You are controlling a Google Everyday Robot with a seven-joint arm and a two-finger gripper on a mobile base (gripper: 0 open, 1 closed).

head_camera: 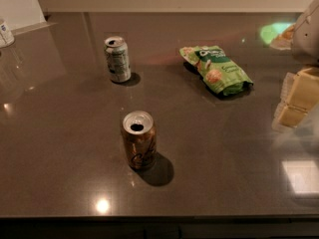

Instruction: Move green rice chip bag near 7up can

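The green rice chip bag (217,68) lies flat on the dark countertop at the back right, its logo facing up. The 7up can (117,59), pale silvery-white and green with an opened silver top, stands upright at the back left, well apart from the bag. My gripper (295,102) shows at the right edge of the view as pale yellow pads under a grey arm housing. It is to the right of the bag and a little nearer the front, not touching it, and holds nothing that I can see.
A brown-orange can (139,140) with dark cursive script stands upright in the middle front. The countertop (60,148) ends at a front edge along the bottom and a wall at the back. A white object (5,33) sits at the far left edge.
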